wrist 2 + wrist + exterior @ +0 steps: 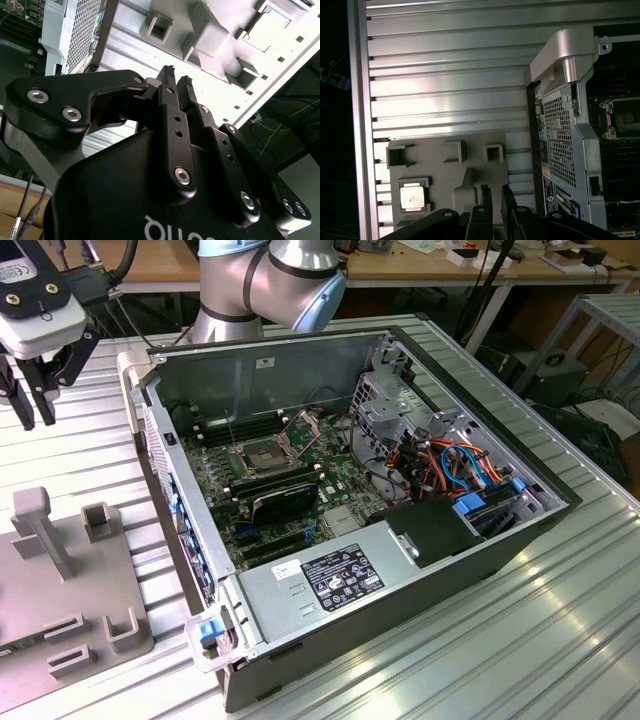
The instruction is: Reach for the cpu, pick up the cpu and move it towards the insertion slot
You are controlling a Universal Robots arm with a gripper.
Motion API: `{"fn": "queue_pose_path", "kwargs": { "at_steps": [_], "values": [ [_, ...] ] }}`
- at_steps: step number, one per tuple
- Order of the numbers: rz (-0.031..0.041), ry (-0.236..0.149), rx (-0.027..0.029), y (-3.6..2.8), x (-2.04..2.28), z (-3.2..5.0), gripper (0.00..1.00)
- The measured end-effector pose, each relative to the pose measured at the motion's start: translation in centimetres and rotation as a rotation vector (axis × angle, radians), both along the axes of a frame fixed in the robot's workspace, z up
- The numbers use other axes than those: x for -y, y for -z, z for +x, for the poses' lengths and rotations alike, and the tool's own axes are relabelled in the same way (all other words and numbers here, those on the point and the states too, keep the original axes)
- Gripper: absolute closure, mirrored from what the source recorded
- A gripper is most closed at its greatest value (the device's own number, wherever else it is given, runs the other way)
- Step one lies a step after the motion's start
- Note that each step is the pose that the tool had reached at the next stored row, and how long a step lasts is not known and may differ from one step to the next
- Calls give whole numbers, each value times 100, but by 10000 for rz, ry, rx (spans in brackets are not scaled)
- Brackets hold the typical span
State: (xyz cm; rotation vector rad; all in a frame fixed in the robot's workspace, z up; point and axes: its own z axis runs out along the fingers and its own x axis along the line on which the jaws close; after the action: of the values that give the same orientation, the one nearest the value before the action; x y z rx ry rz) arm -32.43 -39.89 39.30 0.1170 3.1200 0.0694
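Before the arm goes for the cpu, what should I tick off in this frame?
1. Cpu located: ok, the cpu lies in a recess of the grey fixture tray.
2. Fingers empty: ok, the gripper holds nothing.
3. Gripper over the cpu: not ok, it hangs off to one side of it.
4. Finger gap wide enough for the chip: not ok, the gap looks narrow.
5. Insertion slot free: ok, its dark centre looks bare.
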Motion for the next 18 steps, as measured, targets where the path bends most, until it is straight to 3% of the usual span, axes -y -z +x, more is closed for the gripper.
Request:
{"fn": "queue_pose_path", "kwargs": {
  "at_steps": [10, 18],
  "values": [
    [0, 2, 0, 0, 0, -23, 77],
    [0, 0, 0, 0, 0, -152, 77]
  ]
}}
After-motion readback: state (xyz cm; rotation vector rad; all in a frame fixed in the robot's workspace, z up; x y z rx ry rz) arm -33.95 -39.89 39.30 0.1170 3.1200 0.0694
